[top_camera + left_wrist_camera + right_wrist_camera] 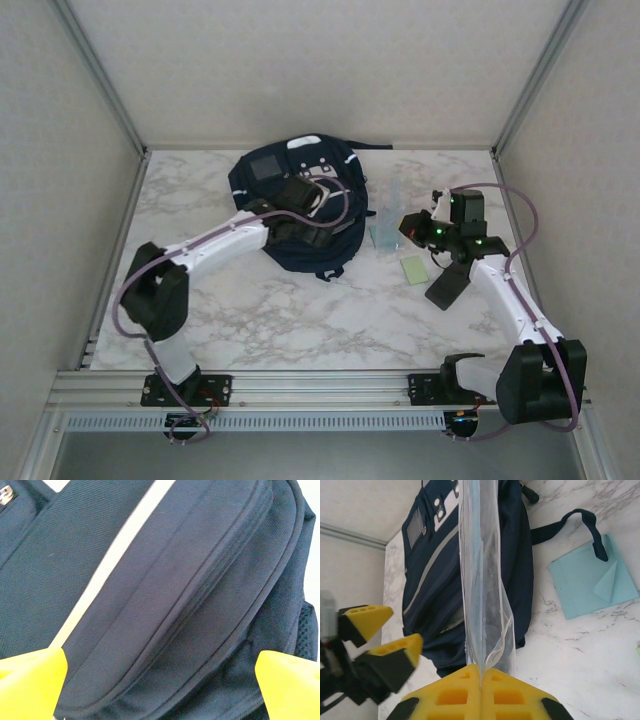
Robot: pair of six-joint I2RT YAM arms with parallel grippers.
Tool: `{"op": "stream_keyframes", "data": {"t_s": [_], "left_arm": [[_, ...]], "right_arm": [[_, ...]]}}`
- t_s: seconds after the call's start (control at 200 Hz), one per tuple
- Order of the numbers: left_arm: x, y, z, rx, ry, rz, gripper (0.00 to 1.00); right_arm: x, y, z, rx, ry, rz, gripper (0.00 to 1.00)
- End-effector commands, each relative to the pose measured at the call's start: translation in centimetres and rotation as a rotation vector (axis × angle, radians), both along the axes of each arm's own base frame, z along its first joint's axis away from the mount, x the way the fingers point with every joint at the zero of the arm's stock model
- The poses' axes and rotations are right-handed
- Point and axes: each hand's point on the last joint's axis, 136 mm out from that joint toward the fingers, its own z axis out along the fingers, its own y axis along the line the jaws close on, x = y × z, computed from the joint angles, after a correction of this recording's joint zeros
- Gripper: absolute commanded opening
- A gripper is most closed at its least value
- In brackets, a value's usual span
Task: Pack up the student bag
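Observation:
The student bag [290, 190], dark navy with a grey square patch and white tabs, lies at the back middle of the table. My left gripper [312, 192] hovers just over its top, open. In the left wrist view its yellow fingertips [30, 682] stand wide apart over the bag's zipper seams [190, 595], holding nothing. My right gripper [481, 672] is shut on the edge of a clear plastic zip pouch [482, 580]. The pouch stands upright just right of the bag [435, 575]. From above, the pouch [390, 208] rises from the right gripper [405, 228].
A light blue folded sheet [592, 587] lies on the marble table [300, 310] right of the bag, under a dark strap [570, 522]. A pale green note [412, 270] lies nearer the front. Frame posts and walls close in the sides.

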Motion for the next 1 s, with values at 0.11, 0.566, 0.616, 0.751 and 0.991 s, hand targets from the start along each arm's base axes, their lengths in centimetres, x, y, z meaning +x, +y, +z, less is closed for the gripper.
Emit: {"op": "stream_keyframes", "data": {"t_s": [0.11,0.566,0.616,0.751,0.991], "left_arm": [[2.7,-0.1,-2.9,0.231,-0.028,-0.051,0.98],[6.6,1.5,0.9,0.219,-0.073,0.063,0.0],[6.8,1.4,3.2,0.144,-0.06,0.071,0.0],[7.4,1.8,8.6,0.003,-0.067,0.102,0.0],[7.9,1.2,11.2,-0.107,-0.051,0.111,0.0]], "right_arm": [[-0.7,-0.4,0.9,0.037,-0.029,0.005,0.0],[-0.6,1.4,-0.1,0.118,-0.001,0.079,0.0],[-0.5,2.3,-0.1,0.135,0.003,0.1,0.0],[0.4,5.8,0.1,0.174,0.003,0.171,0.0],[3.8,13.3,-0.7,0.234,0.058,0.267,0.0]]}}
